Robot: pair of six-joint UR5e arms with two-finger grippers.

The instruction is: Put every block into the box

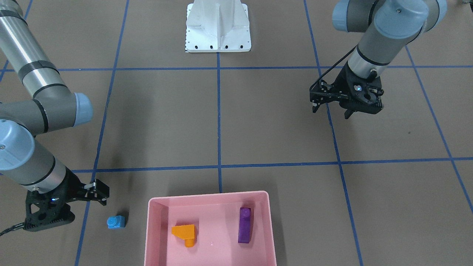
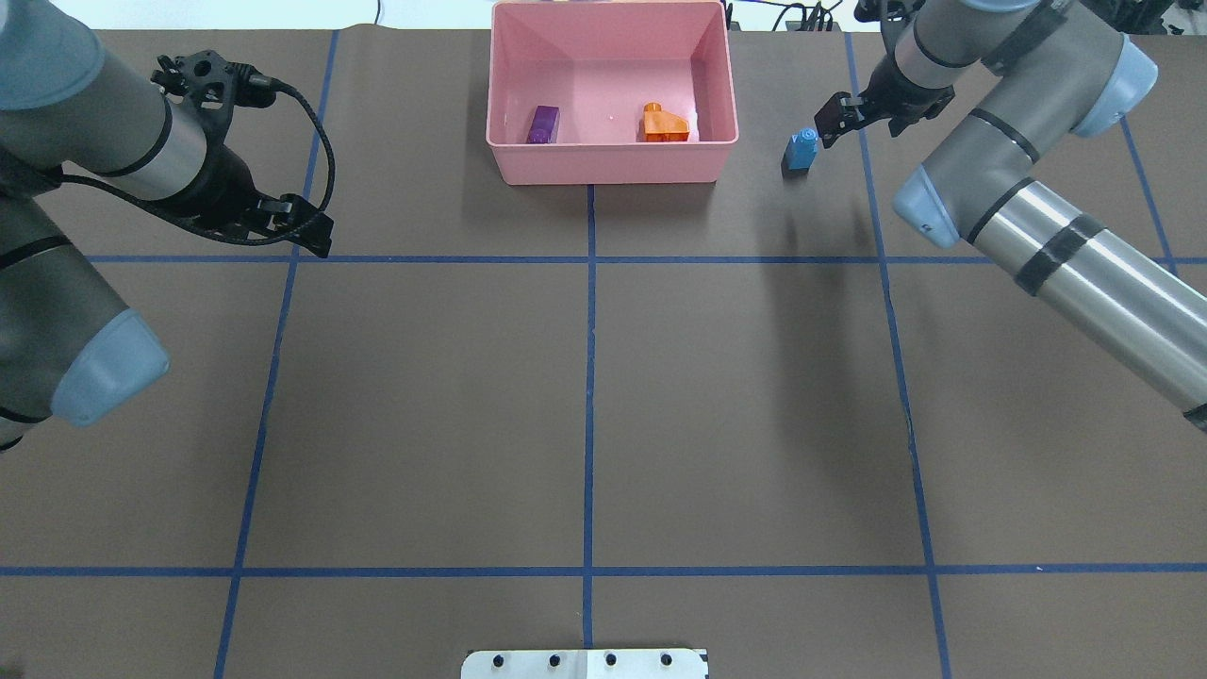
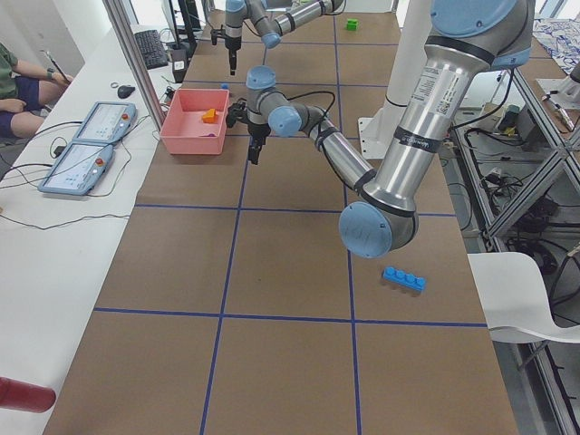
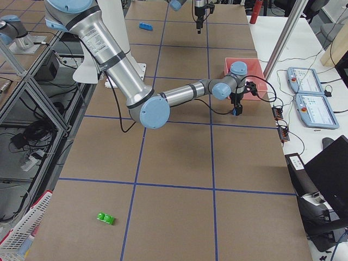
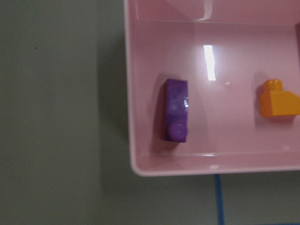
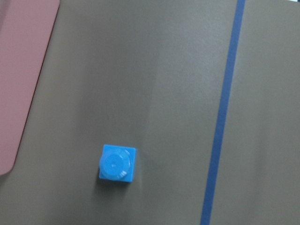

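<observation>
While the right gripper (image 1: pixel 101 193) hovers with jaws parted and empty, the small blue cube (image 1: pixel 116 221) sits on the brown table (image 1: pixel 258 122) just beside it, between gripper and pink box (image 1: pixel 155 236), outside the box: a bright blue square brick, one round stud on top, standing upright.

Both arms are silver-grey tubes with dark grey joints and pale blue round end caps. The right arm (image 1: pixel 22 51) has black bands around its shiny long tube. A black cable (image 2: pixel 327 156) loops along the wrist of the left arm (image 1: pixel 384 33). The left gripper (image 1: pixel 330 111) and right gripper (image 1: pixel 99 193) are black openwork frames, each with a small blue light.
</observation>
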